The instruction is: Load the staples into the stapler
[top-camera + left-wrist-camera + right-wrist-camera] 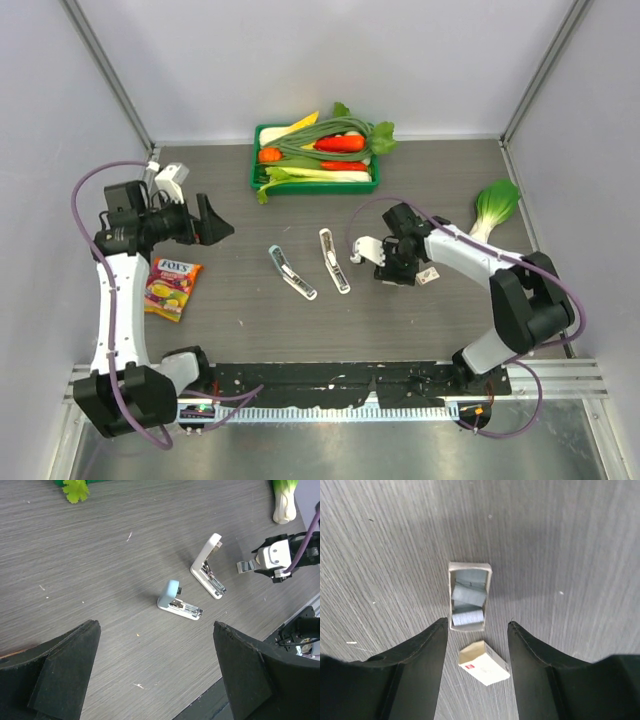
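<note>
The staples show in the right wrist view as two parts on the table. An open inner tray (pixel 468 597) holds grey staple strips. Its whitish sleeve (pixel 485 663) with a small red print lies just nearer the camera. My right gripper (pixel 477 626) hangs over them, open, with the sleeve lying loose between its fingers and the tray just past the tips. From above, the gripper (pixel 396 272) covers all but a whitish edge of the tray, and the sleeve shows just right of it. Two staplers lie hinged open mid-table, a blue one (pixel 290 271) (pixel 175 600) and a white one (pixel 334 261) (pixel 209 567). My left gripper (pixel 207 224) (pixel 155 624) is open and empty at the far left.
A colourful candy bag (pixel 172 287) lies under the left arm. At the back stands a green tray (pixel 258 158) of vegetables. A bok choy (pixel 495 207) (pixel 285 500) lies at the right. The table's front edge and a black rail (pixel 330 378) run along the near side.
</note>
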